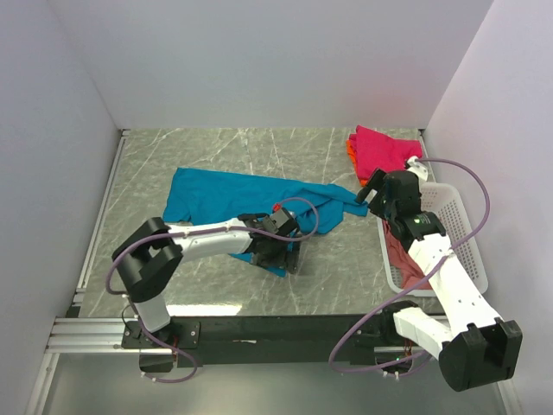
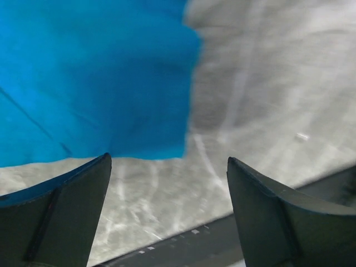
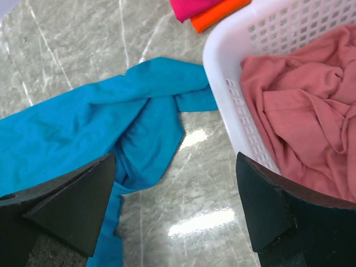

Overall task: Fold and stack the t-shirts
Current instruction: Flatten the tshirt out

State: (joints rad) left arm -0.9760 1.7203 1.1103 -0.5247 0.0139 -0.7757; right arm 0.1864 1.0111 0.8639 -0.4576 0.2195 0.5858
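**A:** Left arm, pose?

**B:** It lies low, stretched from the near left toward the table's middle. The left gripper [image 2: 167, 161] is tipped down at the near edge of the teal-blue cotton t-shirt [image 1: 233, 194]. Its fingers are spread, with nothing between them.

**A:** Right arm?

**B:** It rises from the near right and bends over the white plastic lattice basket [image 1: 462, 233]. The right gripper [image 3: 175, 158] hangs above the basket's left rim. Its fingers are wide apart and empty.

**A:** Cloth and surfaces?

**B:** The teal shirt is soft and rumpled, spread in a long band across the grey veined stone-look table [image 1: 216, 147]. Its right end is twisted and reaches the basket wall. The dusty salmon-pink shirt [image 3: 311, 100] sits crumpled inside the basket. The magenta-pink shirt [image 1: 384, 149] lies flat at the far right, over the orange shirt [image 1: 351, 149], which shows only an edge.

**A:** Counts?

**B:** Four shirts, one basket, two arms.
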